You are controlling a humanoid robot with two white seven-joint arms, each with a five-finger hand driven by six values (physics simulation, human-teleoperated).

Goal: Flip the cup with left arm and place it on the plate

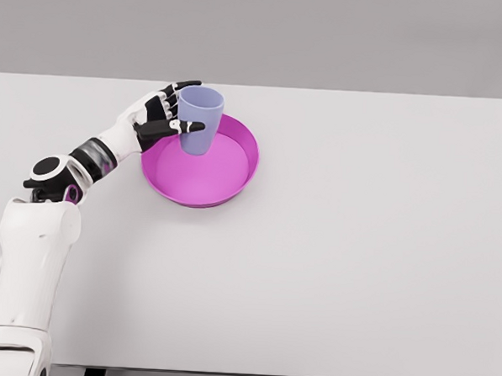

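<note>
Already upright with its mouth up, the cup (199,120) sits wrapped in the left hand (165,116) over the plate (234,180) spreading below, so only the lowering and release seem left.

We see a white-shelled arm (30,252) with a black round joint cap, grey-banded wrist, and a robot hand (158,116) with white back and black, white-jointed fingers.
</note>
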